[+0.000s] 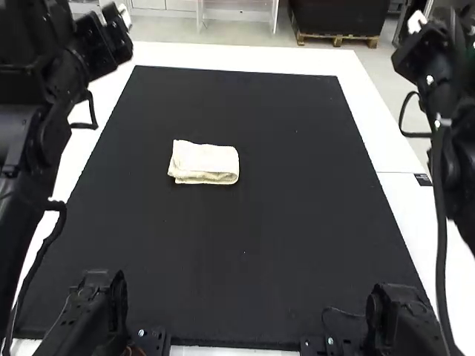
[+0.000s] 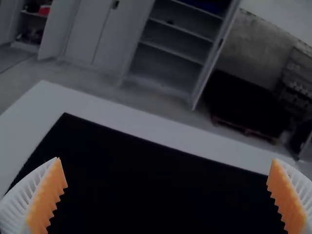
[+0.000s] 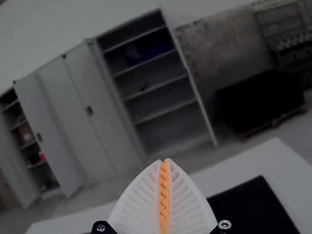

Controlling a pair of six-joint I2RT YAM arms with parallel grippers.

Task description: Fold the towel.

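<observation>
A cream towel (image 1: 204, 162) lies folded into a small, roughly rectangular bundle on the black mat, left of centre in the high view. Stacked layers show along its near edge and left end. Up at the top left, away from the towel, is my left gripper (image 1: 124, 18); in its wrist view the left gripper (image 2: 166, 160) is wide open with nothing between the orange pads. My right gripper (image 1: 417, 22) is at the top right, also apart from the towel. In its wrist view the right gripper (image 3: 165, 161) is shut, pads meeting with no cloth between them.
The black mat (image 1: 297, 245) spreads over most of the white table (image 1: 371, 141). Both arms rise along the table's sides. Black mounts (image 1: 93, 311) and brackets stand at the near edge, at left and right.
</observation>
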